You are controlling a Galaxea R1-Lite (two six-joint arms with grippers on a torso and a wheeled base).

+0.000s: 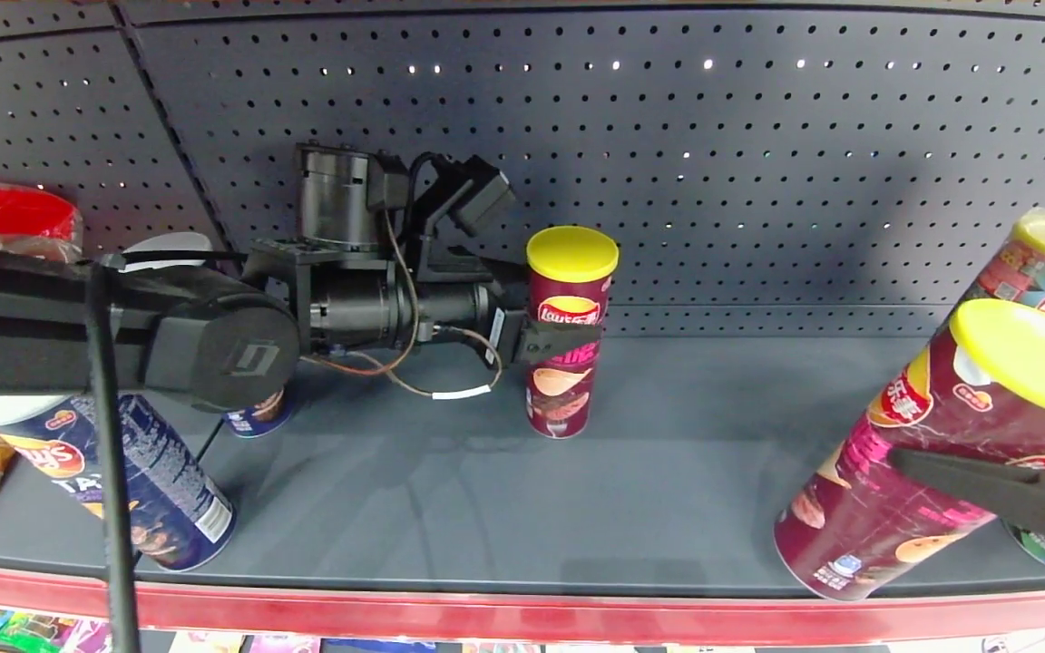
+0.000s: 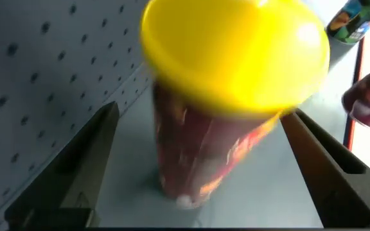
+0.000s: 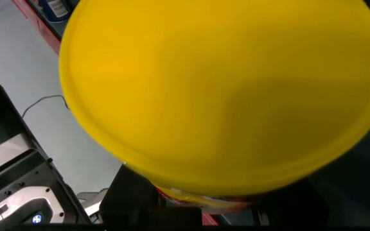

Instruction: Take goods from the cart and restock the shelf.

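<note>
**Shelf restock: one canister in each claw's reach**

The tilted maroon chip canister [image 1: 903, 508] sits nearest the camera at the right front of the shelf [image 1: 486, 508]. Its yellow lid leans toward the camera and its base is close to the shelf's red front lip [image 1: 522, 617]. The right claw [image 1: 949, 472] is closed on it, with one black finger pressed across its body. Whether the base touches the shelf cannot be told.

At mid-shelf, near the pegboard back panel [image 1: 758, 181], the upright maroon chip canister [image 1: 568, 381] stands on the shelf with its yellow lid on top. The left claw [image 1: 568, 340] is set wide around its upper body. The left wrist view shows a finger on either side of the canister, with a gap at each.

To the left, a blue chip canister [image 1: 169, 499] leans near the front lip, and a second blue canister [image 1: 255, 419] stands partly hidden behind the left arm. A red bag [image 1: 5, 218] lies at the far left. At the far right, another yellow-lidded canister [image 1: 1030, 263] stands behind the tilted one.
</note>
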